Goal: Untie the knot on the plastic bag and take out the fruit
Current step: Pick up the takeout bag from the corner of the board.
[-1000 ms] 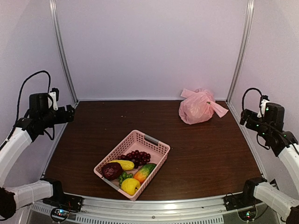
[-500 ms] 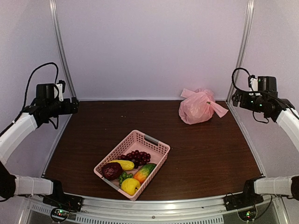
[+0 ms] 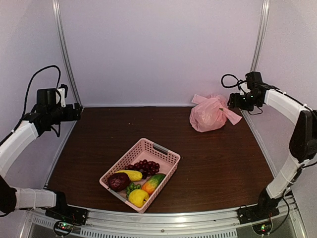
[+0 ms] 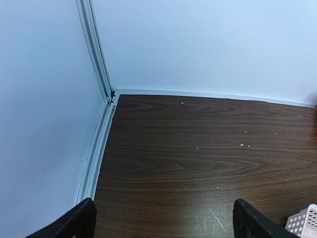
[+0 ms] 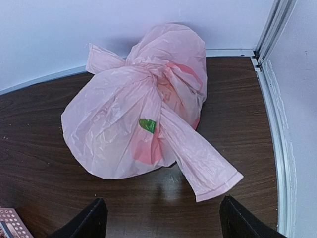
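The pink plastic bag (image 3: 209, 115) lies tied at the back right corner of the table, and fills the right wrist view (image 5: 133, 124). Its knot (image 5: 157, 73) sits on top, with one ear strip (image 5: 101, 58) pointing left and a longer strip (image 5: 203, 158) trailing to the near right. The fruit inside is hidden but for a red blur through the plastic. My right gripper (image 3: 234, 102) hovers just right of the bag, open and empty, its fingertips (image 5: 89, 220) wide apart. My left gripper (image 3: 77, 113) is open and empty at the far left, over bare table (image 4: 198, 163).
A pink latticed basket (image 3: 163, 151) near the front middle holds a grape bunch (image 3: 144, 166), a dark maroon fruit (image 3: 119, 181) and several other fruits. Its corner shows in the left wrist view (image 4: 304, 223). White walls and metal rails (image 5: 275, 148) bound the table closely beside the bag.
My right arm has swung up and leftward from the right edge to beside the bag. My left arm rose slightly at first, then stayed. The bag has not moved.
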You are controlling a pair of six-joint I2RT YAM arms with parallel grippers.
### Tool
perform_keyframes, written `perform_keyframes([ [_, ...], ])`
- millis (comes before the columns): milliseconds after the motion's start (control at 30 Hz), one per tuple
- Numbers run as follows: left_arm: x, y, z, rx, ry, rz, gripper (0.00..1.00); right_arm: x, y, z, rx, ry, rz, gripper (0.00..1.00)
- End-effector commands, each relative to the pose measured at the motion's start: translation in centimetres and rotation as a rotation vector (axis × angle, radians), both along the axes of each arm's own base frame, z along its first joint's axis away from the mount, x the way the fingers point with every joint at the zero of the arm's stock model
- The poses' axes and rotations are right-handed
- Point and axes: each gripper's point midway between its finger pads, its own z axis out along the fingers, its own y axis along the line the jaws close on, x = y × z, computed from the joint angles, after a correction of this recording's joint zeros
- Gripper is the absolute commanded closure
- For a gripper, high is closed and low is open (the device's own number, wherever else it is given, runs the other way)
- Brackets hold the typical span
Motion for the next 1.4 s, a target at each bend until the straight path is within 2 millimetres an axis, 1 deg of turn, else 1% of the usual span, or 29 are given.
perform_keyframes([
  [0,0.1,0.4,0.7,0.027,-0.030,0.007,0.03,3.6,1.8,-0.2,0.025,-0.012,0.084,0.22],
  [33,0.0,0.5,0.7,0.029,-0.030,0.009,0.03,4.4,2.1,-0.5,0.026,-0.010,0.094,0.24],
  [100,0.0,0.5,0.8,0.033,-0.031,0.010,0.03,5.9,2.5,-1.0,0.031,-0.004,0.117,0.32],
  [200,-0.1,0.5,0.9,0.035,-0.035,0.010,0.03,8.1,3.1,-2.3,0.034,0.015,0.147,0.37],
  [300,-0.1,0.5,0.9,0.035,-0.037,0.008,0.03,9.6,3.1,-3.3,0.023,0.027,0.160,0.40],
  [433,-0.1,0.3,0.8,0.035,-0.034,-0.008,0.03,10.9,3.0,-4.4,0.012,0.038,0.167,0.45],
  [600,-0.2,0.1,1.0,0.032,-0.039,-0.019,0.02,12.1,3.1,-5.9,0.016,0.064,0.184,0.50],
  [867,-0.1,0.2,0.7,0.036,-0.032,-0.010,0.02,13.6,3.6,-7.8,0.051,0.077,0.210,0.54],
  [967,-0.2,0.2,0.7,0.035,-0.031,-0.013,0.03,14.0,4.0,-8.4,0.069,0.079,0.220,0.60],
  [1033,-0.1,0.1,0.6,0.033,-0.030,-0.020,0.03,14.2,4.3,-8.7,0.087,0.080,0.228,0.62],
  [1100,-0.1,0.0,0.6,0.033,-0.028,-0.023,0.03,14.3,4.7,-8.8,0.108,0.078,0.238,0.68],
  [1167,0.0,-0.1,0.4,0.032,-0.024,-0.028,0.03,14.4,4.9,-8.7,0.127,0.074,0.241,0.76],
  [1200,0.0,-0.1,0.4,0.030,-0.023,-0.030,0.03,14.4,5.0,-8.6,0.129,0.070,0.240,0.83],
  [1267,0.1,-0.2,0.3,0.027,-0.019,-0.036,0.03,14.4,5.0,-8.2,0.134,0.062,0.238,0.92],
  [1300,0.1,-0.3,0.3,0.023,-0.019,-0.041,0.03,14.4,5.0,-8.0,0.136,0.058,0.241,0.98],
  [1333,0.1,-0.5,0.3,0.021,-0.020,-0.047,0.03,14.4,5.1,-7.8,0.141,0.052,0.245,1.00],
  [1367,0.1,-0.6,0.3,0.019,-0.020,-0.053,0.03,14.4,5.1,-7.6,0.143,0.047,0.245,1.00],
])
